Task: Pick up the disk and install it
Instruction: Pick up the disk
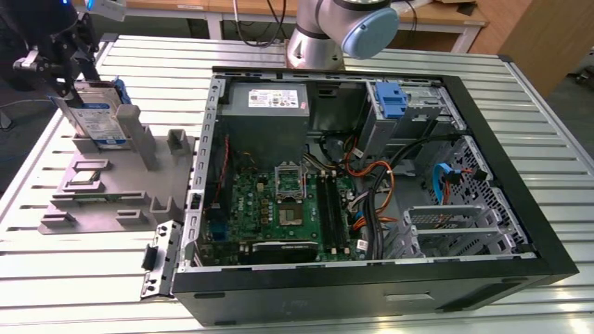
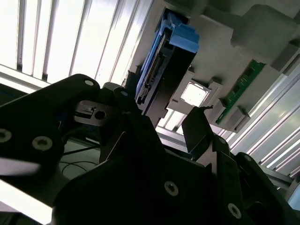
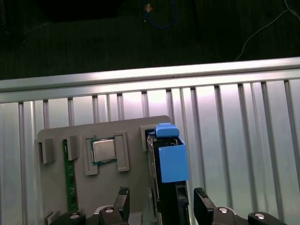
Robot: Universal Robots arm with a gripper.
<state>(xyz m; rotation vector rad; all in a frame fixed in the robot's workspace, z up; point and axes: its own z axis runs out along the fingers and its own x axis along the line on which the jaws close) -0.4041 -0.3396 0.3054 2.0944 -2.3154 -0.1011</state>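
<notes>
Evidently the picking step was in hand, and no grasp was made yet. The disk [image 1: 97, 115] was seen standing on its edge in a slot of the grey fixture [image 1: 102, 198], which lay on the slatted table [image 1: 93, 278] at the exterior view's left, just beside the open case [image 1: 371, 296]. The disk was thus outside the case, so the installing part was judged as not begun.

The gripper [image 1: 67, 87] was held at the upper edge of the disk. In the first wrist view the gripper [image 3: 161, 194] was found with its fingers [image 3: 123, 194] spread apart, one on each side of the disk [image 3: 171, 159], and a gap was seen on both sides. Nothing was held. In the second wrist view the disk [image 2: 161, 65] was seen between and beyond the dark fingers [image 2: 197, 133], with its blue bracket along the edge.

A chip [image 3: 104, 150] and a memory stick [image 3: 70, 178] were kept in other places of the fixture [image 3: 131, 126], beside the disk and not touched.

For the grasp, it was judged that the fingers had to be centred across the thin body, so that both flat faces would be met together and the disk would not be tilted or jammed in its slot. A straight pull along the slot was judged to be needed as well, because the fixture walls stood close to the faces.
</notes>
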